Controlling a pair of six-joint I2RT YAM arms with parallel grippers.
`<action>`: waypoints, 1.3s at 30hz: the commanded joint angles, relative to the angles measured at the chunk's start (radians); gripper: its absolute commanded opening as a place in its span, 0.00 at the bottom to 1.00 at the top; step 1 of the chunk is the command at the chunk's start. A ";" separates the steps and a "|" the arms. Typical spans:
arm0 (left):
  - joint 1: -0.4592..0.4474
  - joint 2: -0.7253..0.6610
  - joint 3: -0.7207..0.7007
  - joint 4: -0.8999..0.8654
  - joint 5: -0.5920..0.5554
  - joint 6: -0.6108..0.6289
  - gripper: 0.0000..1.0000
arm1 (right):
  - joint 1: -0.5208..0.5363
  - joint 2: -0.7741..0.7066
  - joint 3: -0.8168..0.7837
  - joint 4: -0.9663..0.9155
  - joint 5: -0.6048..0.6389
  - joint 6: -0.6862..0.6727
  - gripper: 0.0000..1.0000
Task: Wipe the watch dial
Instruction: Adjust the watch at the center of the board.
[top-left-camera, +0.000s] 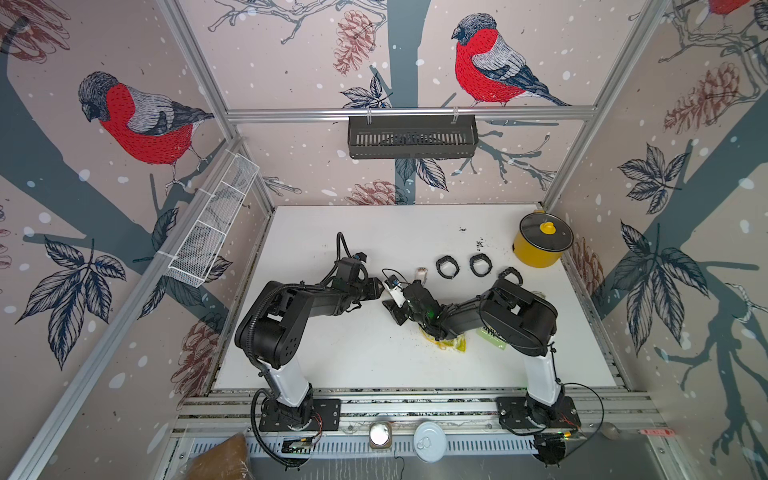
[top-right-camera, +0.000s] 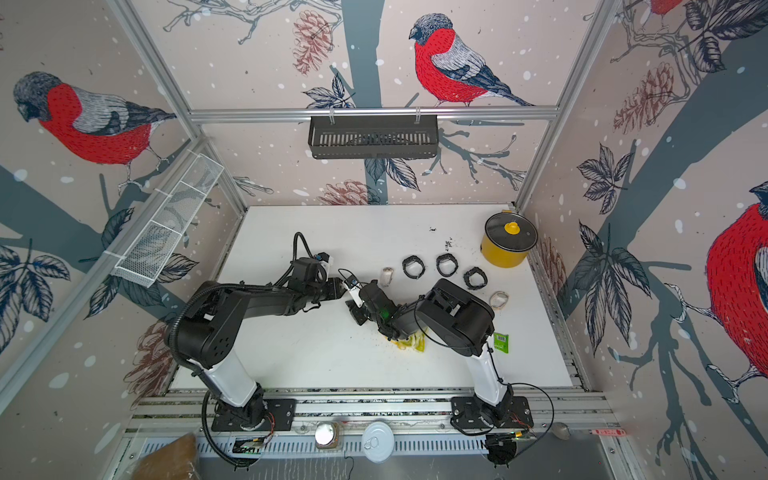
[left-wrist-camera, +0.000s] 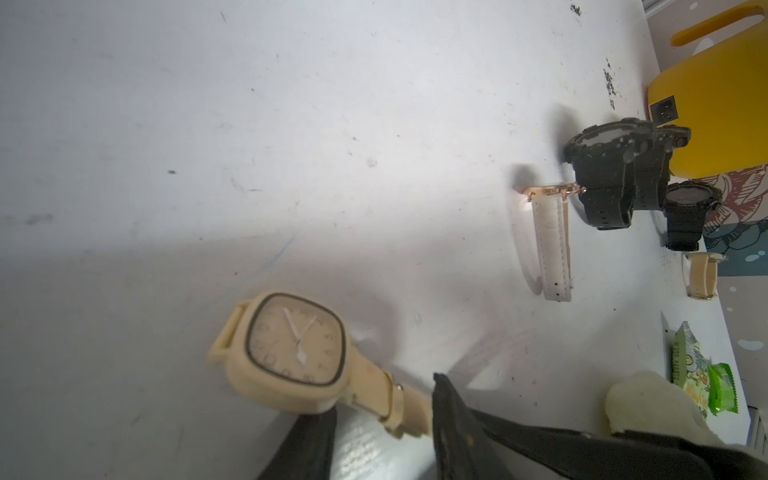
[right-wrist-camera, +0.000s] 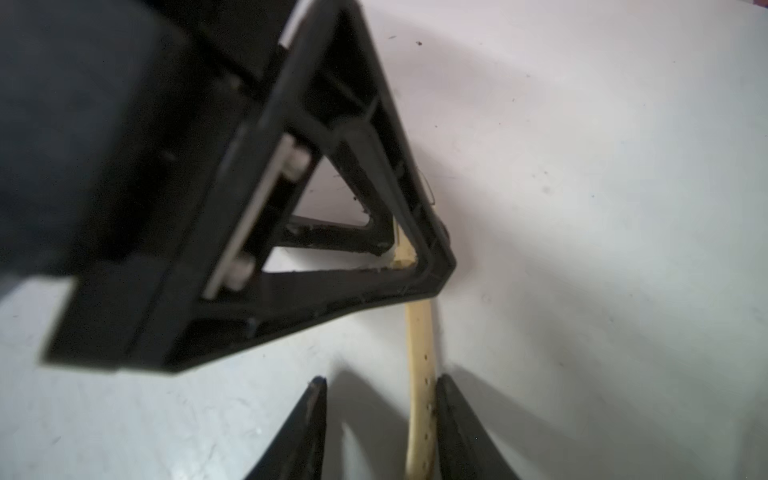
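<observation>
The dial (left-wrist-camera: 296, 338) of the cream watch (left-wrist-camera: 286, 374) faces up and is bare: nothing covers it and no cloth touches it. Its hands and hour marks show in the left wrist view, but it is blurred there, so I cannot tell whether it is smudged or clean. The watch is near the middle of the counter (left-wrist-camera: 249, 124), where the two arms meet. The arms hide it in both top views.

The left tool's fingers stand apart, and the strap (left-wrist-camera: 365, 386) crosses the gap between them, not pinched. The right tool (right-wrist-camera: 381, 379) stands spread. The strap tail (right-wrist-camera: 419, 345), with its row of holes, runs between its fingers, lying against one and clear of the other, so that end is not gripped.

As I judge it, only the holding step is in hand and the wiping itself is all left to do. Neither tool carries a cloth. A crumpled yellow thing (top-left-camera: 451, 344) under the right arm may be one. A pale lump (left-wrist-camera: 648, 411) at the edge of the left wrist view I cannot identify.

Farther out, all apart from the cream watch, are a white-strapped watch (left-wrist-camera: 552, 245), a row of black watches (top-left-camera: 447, 266), a yellow pot (top-left-camera: 540, 249) and green packets (left-wrist-camera: 723, 390).
</observation>
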 joint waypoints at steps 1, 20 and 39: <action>0.002 0.016 -0.002 -0.159 -0.005 -0.006 0.40 | -0.024 0.026 0.018 -0.021 0.023 0.007 0.30; 0.042 -0.308 -0.139 -0.223 -0.130 -0.039 0.49 | 0.024 0.034 0.077 -0.206 0.298 -0.004 0.15; 0.133 -0.622 -0.220 -0.291 -0.425 -0.129 0.58 | 0.031 -0.118 0.135 -0.358 0.115 0.000 0.44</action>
